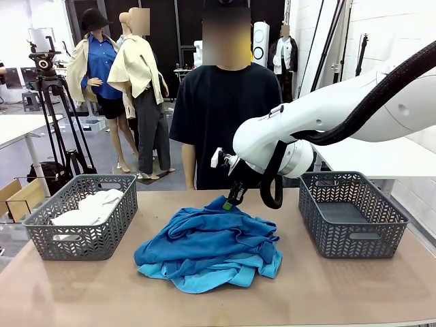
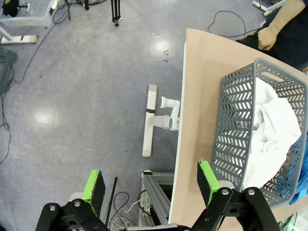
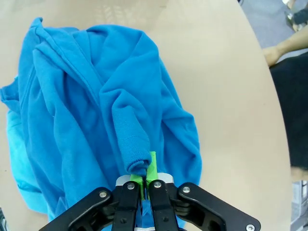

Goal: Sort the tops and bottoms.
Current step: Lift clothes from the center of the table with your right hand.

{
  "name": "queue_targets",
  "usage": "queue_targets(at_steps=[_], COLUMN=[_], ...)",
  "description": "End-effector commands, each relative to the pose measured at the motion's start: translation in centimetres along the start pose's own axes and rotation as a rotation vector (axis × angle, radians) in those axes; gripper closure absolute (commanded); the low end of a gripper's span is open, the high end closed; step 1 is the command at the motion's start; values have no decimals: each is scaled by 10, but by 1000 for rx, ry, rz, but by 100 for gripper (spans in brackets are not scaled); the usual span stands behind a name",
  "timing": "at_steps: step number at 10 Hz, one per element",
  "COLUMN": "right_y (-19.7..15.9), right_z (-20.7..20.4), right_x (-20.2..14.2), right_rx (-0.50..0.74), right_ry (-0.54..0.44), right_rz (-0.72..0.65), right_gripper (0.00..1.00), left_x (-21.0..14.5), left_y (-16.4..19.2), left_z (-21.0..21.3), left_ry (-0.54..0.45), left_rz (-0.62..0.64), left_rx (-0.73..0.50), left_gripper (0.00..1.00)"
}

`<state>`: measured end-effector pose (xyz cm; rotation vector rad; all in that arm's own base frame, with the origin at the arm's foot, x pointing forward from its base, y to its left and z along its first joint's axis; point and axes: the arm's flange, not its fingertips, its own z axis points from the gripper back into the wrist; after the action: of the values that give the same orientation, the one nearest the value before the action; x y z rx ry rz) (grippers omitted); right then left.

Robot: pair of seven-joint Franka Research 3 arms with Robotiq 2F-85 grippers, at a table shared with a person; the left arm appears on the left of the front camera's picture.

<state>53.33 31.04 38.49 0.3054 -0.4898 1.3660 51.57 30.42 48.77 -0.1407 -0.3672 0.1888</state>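
One top is in hand: the right gripper (image 1: 231, 197) (image 3: 147, 180) is clenched on a fold of the royal-blue shirt (image 1: 211, 238) (image 3: 96, 120) at the heap's twelve o'clock edge, so next likely comes a lift high enough to peel it off the sky-blue shirt (image 1: 204, 278) beneath. At nine o'clock the left basket (image 1: 41, 238) holds a white shirt (image 1: 95, 204), and at three o'clock stands the right basket (image 1: 351, 238); either wall must be cleared. Off the table (image 1: 340, 293) edge, the left gripper (image 2: 150, 183) hangs released.

Front camera faces the person (image 1: 225, 109) across the table (image 1: 340, 293) — wrist cameras look down, right one close over shirts (image 3: 96, 96).

Grey floor (image 2: 72, 96), white wall (image 1: 388, 30), tan table (image 1: 327, 293)
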Motion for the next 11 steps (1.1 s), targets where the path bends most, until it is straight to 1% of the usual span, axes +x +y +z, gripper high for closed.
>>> queue_targets(at_steps=[1,3,5,8,10,11], right_y=[1,1,0,6,8,7], right_z=[16,49,119,229,296,323], right_x=[-2,-1,-2,12,31,43], right_rx=[-2,-36,-96,-224,-315,-392], right_ry=[-51,-57,-86,-162,-199,-193], right_rz=[-3,7,44,148,192,219], right_gripper=[100,100,100,100,100,100], left_x=[-1,-1,-1,-1,-1,-1], left_y=[1,1,1,1,1,1], left_z=[1,1,1,1,1,1], left_ry=[5,5,5,5,5,5], left_rz=[-4,-4,-4,-4,-4,-4], left_rx=[11,11,11,11,11,11], left_gripper=[0,0,0,0,0,0])
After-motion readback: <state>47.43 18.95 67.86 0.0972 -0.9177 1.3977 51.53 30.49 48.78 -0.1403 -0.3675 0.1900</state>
